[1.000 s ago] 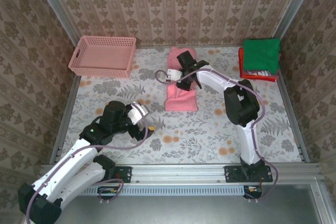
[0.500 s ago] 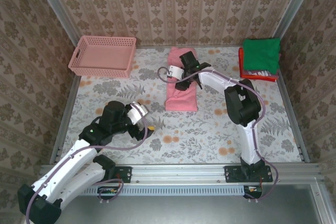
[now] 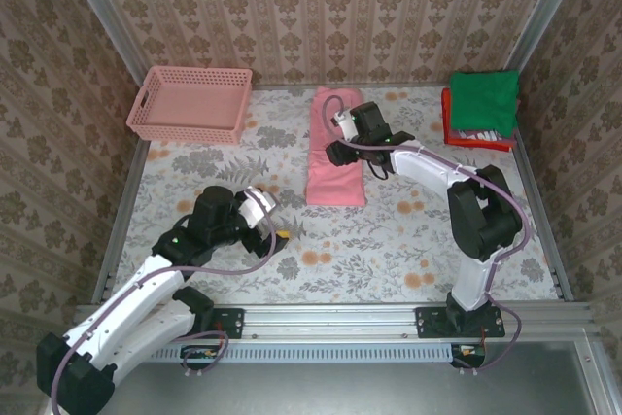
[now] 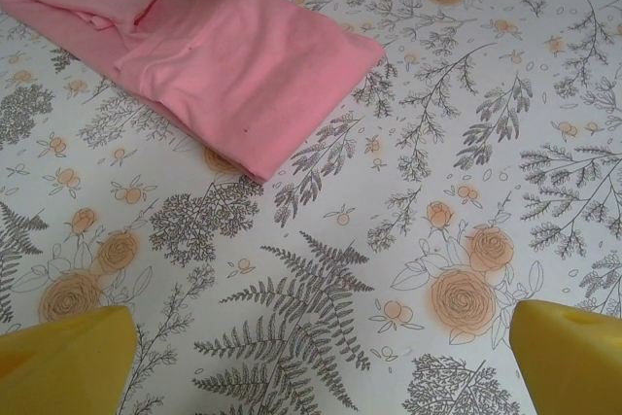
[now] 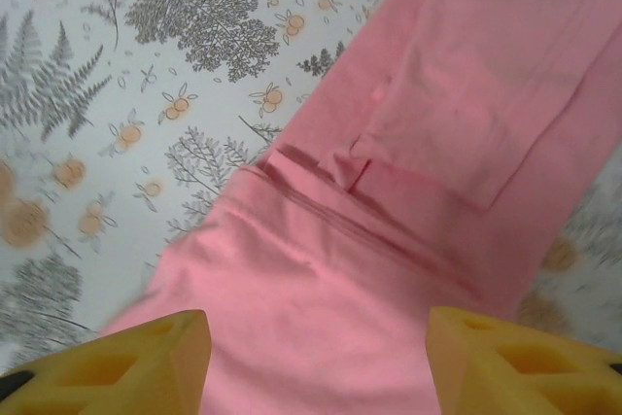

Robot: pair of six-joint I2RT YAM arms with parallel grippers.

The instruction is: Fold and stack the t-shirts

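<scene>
Salmon-pink cloth t-shirt (image 3: 335, 157) lies flat on the floral-print tabletop (image 3: 389, 250), folded lengthwise into a long narrow strip. It runs from the back wall towards the arms, roughly mid-tabletop.

Right wrist cam: shirt (image 5: 389, 240) has a sleeve tucked inward, w/ hem and seam lines visible and a few soft creases.

Right claw (image 3: 337, 148) sits over the shirt's upper half, arm reaching in from the shirt's right side. In the wrist view the right claw (image 5: 316, 366) has jaws apart at medium width. Yellow foam pads (image 5: 107, 366) are at either side w/ pink cloth showing between them and nothing pinched. Can't tell if the pads touch the fabric.

Left claw (image 3: 275, 230) is near-left of the shirt, apart from it, over bare tabletop. In the wrist view the left claw (image 4: 316, 366) is spread wide and empty, yellow pads (image 4: 63, 352) in the bottom corners. The shirt's near end (image 4: 224, 55) is up ahead of it, not touching.

Stack of folded t-shirts (image 3: 483, 96) is well to the shirt's right, by the far right corner. Green is on top, w/ a white layer and a red one showing below.

Pink plastic lattice basket (image 3: 190, 104) is well to the shirt's left, near the back wall. Can't see anything in it.
</scene>
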